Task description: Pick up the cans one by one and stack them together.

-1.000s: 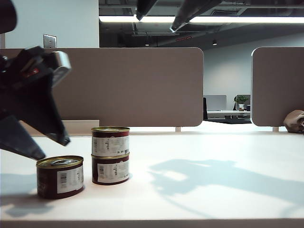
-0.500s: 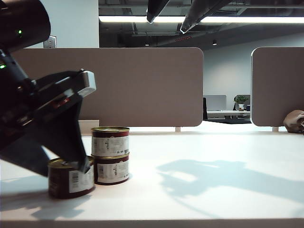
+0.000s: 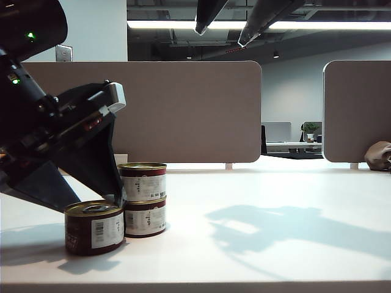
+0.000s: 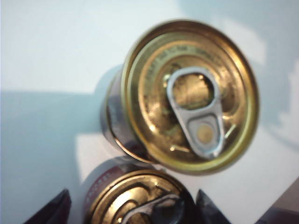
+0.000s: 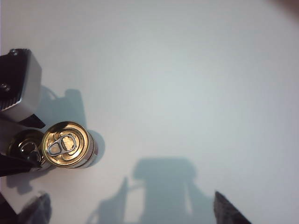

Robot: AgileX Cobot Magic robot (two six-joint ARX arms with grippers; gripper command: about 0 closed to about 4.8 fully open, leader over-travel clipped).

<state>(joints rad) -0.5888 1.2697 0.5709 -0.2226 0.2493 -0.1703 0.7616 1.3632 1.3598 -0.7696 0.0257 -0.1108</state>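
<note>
- Office room with grey partition panels point(image 3: 183, 110) and ceiling strip lights behind a white table point(image 3: 275, 201); on it stand three short round maroon tins with gold pull-tab lids.
- Two tins already make a stack point(image 3: 142, 198); the third, single tin point(image 3: 94, 227) stands on the table just beside it, touching or almost touching.
- The left gripper point(image 3: 91, 204) is low over the single tin, its dark fingers point(image 4: 51, 210) spread wide on each side of it; it holds nothing yet.
- The right gripper point(image 3: 235, 21) hangs high above the table, wide open and empty.
- I judge the step is grasping the last tin; next the fingers must close on its sides, lift it clear and put it centred on the stack, without pushing the stack over.
</note>
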